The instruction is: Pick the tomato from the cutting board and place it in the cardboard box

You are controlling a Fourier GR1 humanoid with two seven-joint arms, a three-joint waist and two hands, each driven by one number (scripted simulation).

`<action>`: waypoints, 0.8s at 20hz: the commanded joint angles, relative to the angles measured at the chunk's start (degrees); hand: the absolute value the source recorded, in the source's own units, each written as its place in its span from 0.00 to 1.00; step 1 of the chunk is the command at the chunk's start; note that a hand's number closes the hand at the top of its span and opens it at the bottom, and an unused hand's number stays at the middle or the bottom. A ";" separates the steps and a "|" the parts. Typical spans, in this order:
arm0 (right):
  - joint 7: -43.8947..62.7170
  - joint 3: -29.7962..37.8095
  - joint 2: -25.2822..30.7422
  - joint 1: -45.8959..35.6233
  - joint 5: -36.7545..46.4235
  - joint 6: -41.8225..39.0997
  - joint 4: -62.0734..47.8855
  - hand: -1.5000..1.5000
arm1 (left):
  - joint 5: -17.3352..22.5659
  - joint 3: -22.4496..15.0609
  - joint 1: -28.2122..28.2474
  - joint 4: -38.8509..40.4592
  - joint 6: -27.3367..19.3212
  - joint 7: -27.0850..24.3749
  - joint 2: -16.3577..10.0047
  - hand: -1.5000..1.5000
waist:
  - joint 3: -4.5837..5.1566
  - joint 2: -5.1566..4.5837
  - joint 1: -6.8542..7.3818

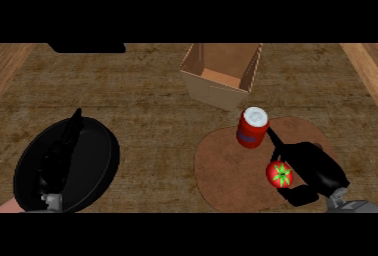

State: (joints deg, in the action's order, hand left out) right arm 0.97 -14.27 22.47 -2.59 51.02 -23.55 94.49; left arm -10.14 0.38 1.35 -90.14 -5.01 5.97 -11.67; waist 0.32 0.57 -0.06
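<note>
Here — right robot hand (314, 167) around tomato (280, 174)

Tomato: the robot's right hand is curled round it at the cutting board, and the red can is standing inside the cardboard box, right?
Not quite. The red can stands on the cutting board, just in front of the cardboard box, not inside it, as the head view shows. The rest holds: the right hand is curled round the tomato at the board.

A single head view looks steeply down at the counter (148, 100), seemingly close.
</note>
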 commanded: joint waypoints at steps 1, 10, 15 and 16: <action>-3.20 1.98 0.43 -3.29 3.63 3.74 -5.15 1.00 | 0.73 1.29 -1.18 0.44 0.93 0.72 0.26 0.50 | -0.33 -0.59 0.21; -18.76 14.23 11.25 -19.62 0.56 7.28 -23.57 1.00 | 0.06 0.29 -3.45 0.70 2.04 -1.80 0.55 0.50 | -0.60 -2.43 4.22; -27.65 16.88 15.36 -28.73 2.24 13.78 -38.05 1.00 | -0.56 -0.98 -5.60 2.25 2.38 -1.00 1.31 0.50 | -0.67 -2.81 5.15; -28.24 17.64 15.62 -32.62 2.05 13.71 -40.98 1.00 | -0.91 -1.25 -3.90 2.37 2.27 -1.73 1.40 0.50 | -0.58 -2.43 5.37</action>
State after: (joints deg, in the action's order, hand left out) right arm -21.62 0.70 35.11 -27.14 52.49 -13.23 63.87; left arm -10.81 -0.47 -1.99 -88.82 -2.85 4.53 -10.62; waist -0.24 -1.75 4.60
